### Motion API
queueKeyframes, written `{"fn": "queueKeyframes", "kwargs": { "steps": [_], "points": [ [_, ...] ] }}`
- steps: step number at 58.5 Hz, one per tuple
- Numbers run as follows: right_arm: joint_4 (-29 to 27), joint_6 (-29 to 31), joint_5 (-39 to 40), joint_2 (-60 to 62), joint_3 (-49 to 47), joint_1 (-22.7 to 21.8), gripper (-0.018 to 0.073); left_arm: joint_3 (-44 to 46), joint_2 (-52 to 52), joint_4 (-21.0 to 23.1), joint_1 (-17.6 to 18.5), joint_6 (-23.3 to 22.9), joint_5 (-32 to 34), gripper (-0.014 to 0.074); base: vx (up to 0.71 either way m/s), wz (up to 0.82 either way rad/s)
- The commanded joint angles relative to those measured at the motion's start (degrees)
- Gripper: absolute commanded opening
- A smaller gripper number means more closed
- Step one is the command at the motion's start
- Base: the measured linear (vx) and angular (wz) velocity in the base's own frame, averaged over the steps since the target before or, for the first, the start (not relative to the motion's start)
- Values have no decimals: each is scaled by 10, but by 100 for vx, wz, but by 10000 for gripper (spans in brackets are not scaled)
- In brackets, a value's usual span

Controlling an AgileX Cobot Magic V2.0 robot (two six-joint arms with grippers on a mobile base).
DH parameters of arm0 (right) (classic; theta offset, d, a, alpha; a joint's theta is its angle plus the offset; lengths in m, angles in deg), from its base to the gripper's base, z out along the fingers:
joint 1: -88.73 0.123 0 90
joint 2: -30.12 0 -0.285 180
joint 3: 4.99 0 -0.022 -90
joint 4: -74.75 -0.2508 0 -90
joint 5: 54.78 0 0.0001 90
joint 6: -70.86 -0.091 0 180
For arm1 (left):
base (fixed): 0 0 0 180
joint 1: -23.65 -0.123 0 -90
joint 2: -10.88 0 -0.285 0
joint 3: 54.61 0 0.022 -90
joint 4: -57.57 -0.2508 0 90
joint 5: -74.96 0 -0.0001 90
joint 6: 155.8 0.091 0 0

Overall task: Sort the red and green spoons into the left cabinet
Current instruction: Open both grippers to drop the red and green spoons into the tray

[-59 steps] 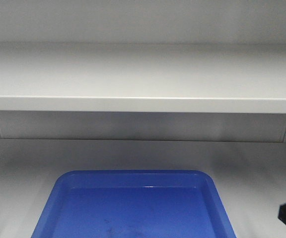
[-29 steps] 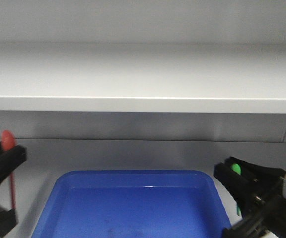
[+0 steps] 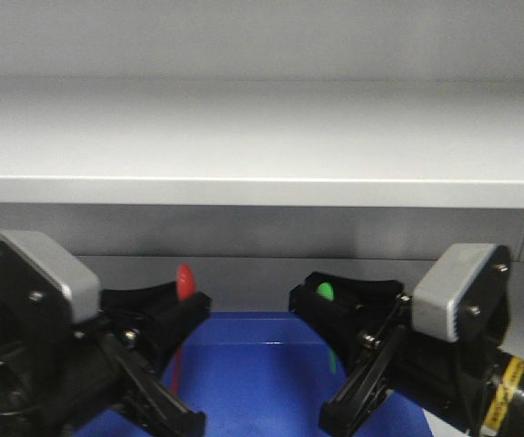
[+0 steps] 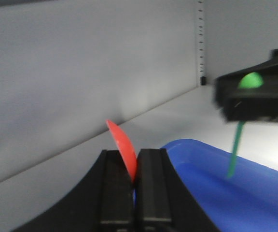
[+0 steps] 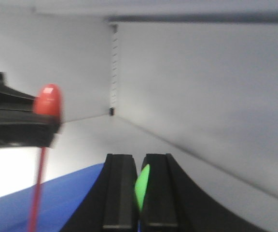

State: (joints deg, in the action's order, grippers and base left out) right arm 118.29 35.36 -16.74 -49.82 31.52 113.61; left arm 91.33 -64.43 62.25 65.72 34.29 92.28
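Reaching in from the lower corners of the front-facing view, two black arms with grey housings sit under the wide horizontal shelf of the pale grey-white metal cabinet [image 3: 262, 191], above the near part of a shallow blue rectangular plastic tray [image 3: 253, 364] that lies on the cabinet floor. The left pincer [image 3: 182, 305] is closed on a thin all-red plastic spoon [image 3: 184, 282], whose oval bowl sticks up above the fingers while its stem runs down in front of the tray. The right pincer [image 3: 321, 305] is closed on a thin all-green plastic spoon [image 3: 325, 291], bowl up as well, with a faint green stem below it over the tray. The two bowls are near each other, apart, over the tray's back edge. In the left wrist view, the left pincer [image 4: 134, 166] has its two black fingers [image 4: 115, 183] pressed together on the red spoon [image 4: 122, 147], the bowl standing tilted above them; the blue tray [image 4: 216, 183] lies to the right, and the right pincer [image 4: 255, 96] appears blurred with the green spoon [image 4: 249, 81] and its stem hanging toward the tray. In the right wrist view, the right pincer [image 5: 139, 174] is shut on the green spoon [image 5: 141, 186], seen edge-on between the fingers, while the left pincer [image 5: 18, 123], blurred, carries the red spoon [image 5: 48, 101] over the tray [image 5: 57, 203].
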Motion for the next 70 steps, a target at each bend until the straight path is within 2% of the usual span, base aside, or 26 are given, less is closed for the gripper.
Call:
{"fn": "queueKeyframes", "kwargs": {
  "steps": [1, 9, 15, 30, 39, 50, 58, 66, 70],
  "points": [
    [-8, -3, 54, -4, -21, -2, 14, 21, -12, 5, 8, 0, 74, 7, 0, 0],
    [-1, -3, 48, -8, -21, -2, 83, 21, -31, 5, 8, -27, 73, 60, 0, 0],
    [-1, -3, 47, -8, -21, -2, 188, 21, -33, 4, 8, -29, 75, 134, 0, 0],
    [-1, -3, 34, -8, -21, -2, 551, 21, -33, 5, 8, -24, 79, 462, 0, 0],
    [-1, -5, 22, -8, -21, -2, 675, 21, -32, 5, 8, -23, 82, 612, 0, 0],
    [-4, -5, 19, 4, -21, -2, 665, 22, -17, 5, 8, 29, 106, 639, 0, 0],
    [-4, -10, -15, 36, -21, -2, 610, 22, 20, 6, 8, 31, 63, 606, 0, 0],
    [3, -52, -105, 85, -19, -2, 452, 22, 71, 10, 9, 30, -34, 483, 0, 0],
    [5, -93, -161, 115, -18, -2, 323, 22, 102, 10, 9, 28, -95, 377, 0, 0]
  ]
}}
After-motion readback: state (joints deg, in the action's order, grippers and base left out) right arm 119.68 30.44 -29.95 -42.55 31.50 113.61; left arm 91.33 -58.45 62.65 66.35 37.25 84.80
